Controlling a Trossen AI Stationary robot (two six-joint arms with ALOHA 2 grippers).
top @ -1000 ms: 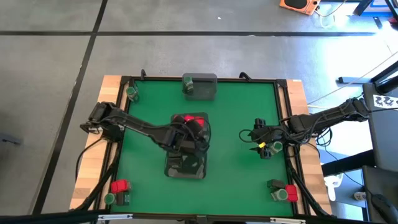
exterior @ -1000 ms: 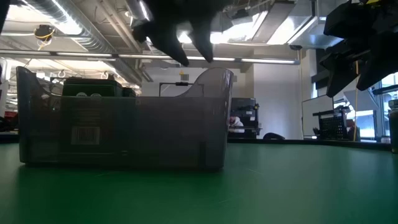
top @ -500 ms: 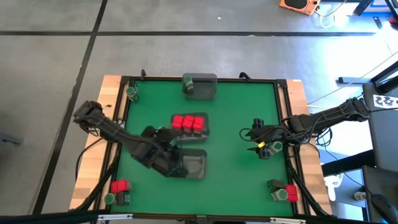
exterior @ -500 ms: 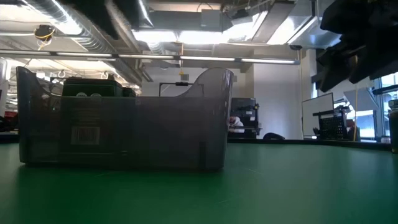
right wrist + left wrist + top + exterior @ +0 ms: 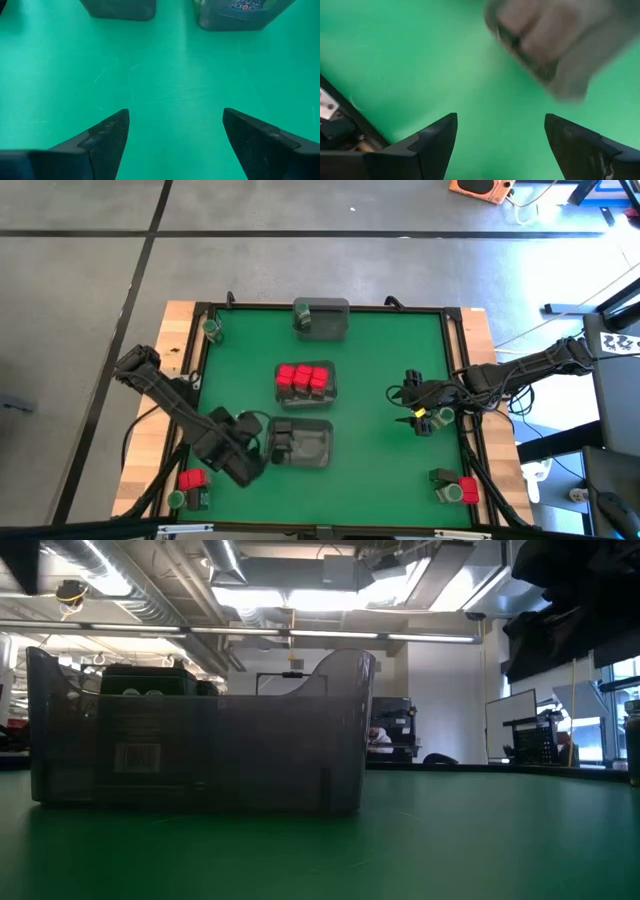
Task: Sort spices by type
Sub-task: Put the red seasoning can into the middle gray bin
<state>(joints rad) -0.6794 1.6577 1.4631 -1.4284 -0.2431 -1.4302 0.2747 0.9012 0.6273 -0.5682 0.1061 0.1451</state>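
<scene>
red spices (image 5: 303,379) are held in the middle tray (image 5: 330,384), dark blocks (image 5: 282,441) in the nearer tray (image 5: 315,446). left gripper (image 5: 243,457) is spread wide just left of that tray; right gripper (image 5: 408,402) is spread wide, empty, at the right.

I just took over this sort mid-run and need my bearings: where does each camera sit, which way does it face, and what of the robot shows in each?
High view: above the table, looking straight down; both arms show, left gripper by the near tray, right gripper over bare mat.
Low view: table height, looking level across the mat at a clear tray; dark arm parts show top right.
Left wrist view: faces down at the mat; its open fingers show.
Right wrist view: faces down at the mat; its open fingers show.
Shared: both wrist views and the high view show the green mat.
</scene>
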